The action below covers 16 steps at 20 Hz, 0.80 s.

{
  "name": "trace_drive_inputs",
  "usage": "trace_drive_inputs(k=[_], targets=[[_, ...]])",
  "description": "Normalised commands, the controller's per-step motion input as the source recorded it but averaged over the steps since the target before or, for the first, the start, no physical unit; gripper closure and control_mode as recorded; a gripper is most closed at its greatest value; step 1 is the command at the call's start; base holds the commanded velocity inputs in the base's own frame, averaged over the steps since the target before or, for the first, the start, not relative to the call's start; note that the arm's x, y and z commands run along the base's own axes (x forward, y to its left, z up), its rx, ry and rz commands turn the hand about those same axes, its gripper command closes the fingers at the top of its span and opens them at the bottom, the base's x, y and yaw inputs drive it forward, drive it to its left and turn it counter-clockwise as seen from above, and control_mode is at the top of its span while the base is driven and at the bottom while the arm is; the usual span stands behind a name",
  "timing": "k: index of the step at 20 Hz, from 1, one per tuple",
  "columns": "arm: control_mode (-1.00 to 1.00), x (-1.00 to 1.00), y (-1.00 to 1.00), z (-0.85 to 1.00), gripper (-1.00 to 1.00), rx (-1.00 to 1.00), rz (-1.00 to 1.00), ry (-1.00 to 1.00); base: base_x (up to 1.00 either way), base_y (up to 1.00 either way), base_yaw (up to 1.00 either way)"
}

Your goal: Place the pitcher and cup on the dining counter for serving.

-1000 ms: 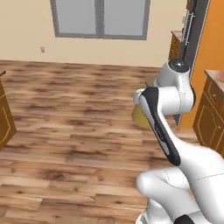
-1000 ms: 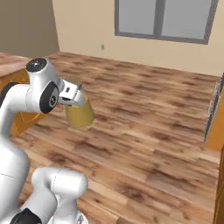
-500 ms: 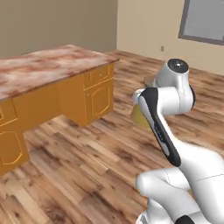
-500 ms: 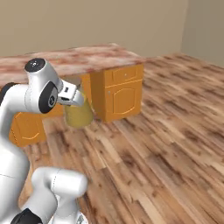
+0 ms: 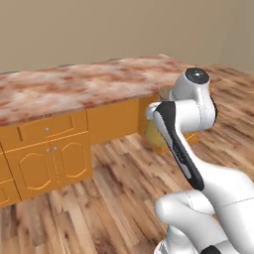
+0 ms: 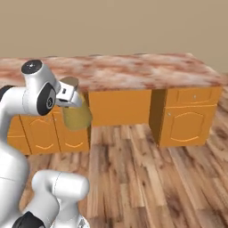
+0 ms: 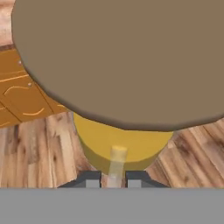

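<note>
- My claw (image 7: 113, 179) grips the pitcher (image 6: 76, 115) by its thin handle, so it hangs upright in the air.
- The bench (image 6: 133, 69) lies at twelve o'clock; I think placing comes next.

- The tabletop (image 6: 133, 71) of the dining counter is broad and bare, so there is free room above it.
- Orange cabinets (image 6: 187, 118) block the way below it.
- The wooden floor (image 6: 147, 178) in front is open.

Dining counter (image 6: 133, 71), reddish marbled top seemingly bare, wooden floor (image 6: 147, 178)
</note>
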Motion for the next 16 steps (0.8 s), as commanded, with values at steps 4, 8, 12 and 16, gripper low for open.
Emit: trace_drive_inputs(k=[4,8,12,16], targets=[[1.00,0.00,0.00,0.00,1.00,0.00,0.00,0.00,1.00,-0.03,0.46],[1.00,0.00,0.00,0.00,1.00,0.00,0.00,0.00,1.00,-0.35,0.33],[1.00,0.00,0.00,0.00,1.00,0.00,0.00,0.00,1.00,-0.57,0.23],[1.00,0.00,0.00,0.00,1.00,0.00,0.00,0.00,1.00,-0.69,0.23]])
